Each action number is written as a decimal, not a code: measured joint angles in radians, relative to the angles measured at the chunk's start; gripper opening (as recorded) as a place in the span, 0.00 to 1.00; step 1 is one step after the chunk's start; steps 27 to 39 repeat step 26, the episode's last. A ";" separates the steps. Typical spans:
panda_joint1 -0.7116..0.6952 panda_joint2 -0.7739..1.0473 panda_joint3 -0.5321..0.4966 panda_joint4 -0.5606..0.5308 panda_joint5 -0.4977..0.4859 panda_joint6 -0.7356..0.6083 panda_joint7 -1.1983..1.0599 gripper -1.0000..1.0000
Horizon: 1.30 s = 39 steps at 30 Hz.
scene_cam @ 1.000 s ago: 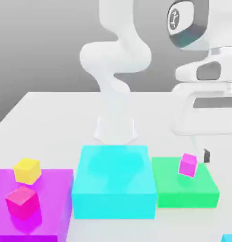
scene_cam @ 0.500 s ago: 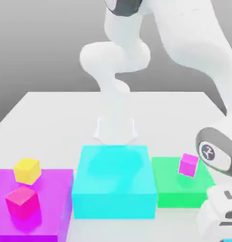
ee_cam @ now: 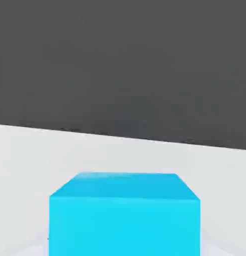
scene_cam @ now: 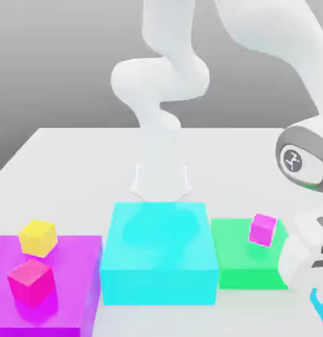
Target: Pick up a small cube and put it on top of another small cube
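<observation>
A large cyan block (scene_cam: 158, 250) sits on the counter (scene_cam: 72, 171), a purple platform (scene_cam: 72, 276) and a green platform (scene_cam: 246, 263) flanking it.

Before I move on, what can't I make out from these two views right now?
- End effector fingertips and any contact with the blue cube: exterior view, cut off by the lower right edge and covered by the white hand.
- Blue cube underside: hand view, cut off by the frame edge.
- Green platform, its right end in the exterior view: hidden behind the white hand.
- Purple platform front: exterior view, cut off by the bottom edge.
</observation>
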 joint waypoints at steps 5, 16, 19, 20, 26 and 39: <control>-0.010 -0.184 0.051 -0.159 0.097 -0.015 -0.142 0.00; 0.090 -0.584 0.039 -0.508 0.278 -0.051 -0.433 0.00; 0.101 -0.607 0.040 -0.574 0.282 -0.008 -0.462 0.00; 0.096 -0.581 0.046 -0.583 0.274 0.027 -0.458 0.00; 0.077 -0.459 0.065 -0.609 0.231 0.171 -0.427 1.00; 0.077 -0.459 0.065 -0.609 0.231 0.171 -0.427 1.00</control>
